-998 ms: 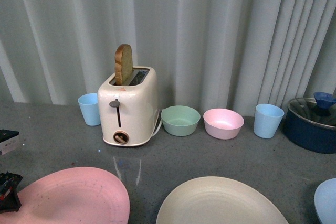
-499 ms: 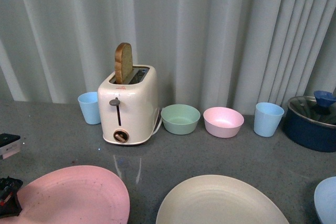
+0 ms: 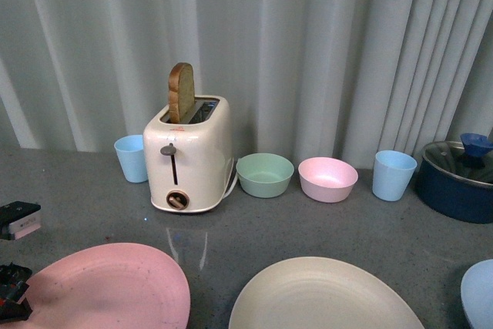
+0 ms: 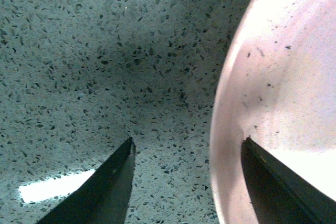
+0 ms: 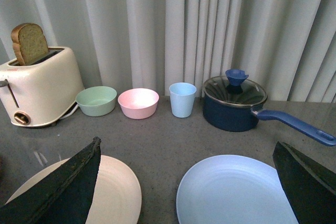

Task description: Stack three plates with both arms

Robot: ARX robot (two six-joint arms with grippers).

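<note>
The pink plate (image 3: 108, 287) lies at the front left, the cream plate (image 3: 323, 298) at the front middle, and the light blue plate (image 3: 479, 294) is cut off at the right edge. All lie flat and apart on the grey counter. My left gripper (image 3: 15, 261) is open at the pink plate's left rim. In the left wrist view the gripper (image 4: 188, 141) straddles that rim, one finger over the pink plate (image 4: 283, 77) and one over the counter. My right gripper (image 5: 186, 142) is open and empty above the gap between the cream plate (image 5: 113, 192) and the blue plate (image 5: 236, 192).
A cream toaster (image 3: 189, 159) with a bread slice stands at the back. Beside it are two blue cups (image 3: 131, 159) (image 3: 393, 176), a green bowl (image 3: 264, 176) and a pink bowl (image 3: 327, 180). A lidded blue pot (image 3: 458, 182) stands at the back right, before a curtain.
The left gripper's parts have shifted slightly lower at the pink plate's left rim in the front view. The plates have not moved.
</note>
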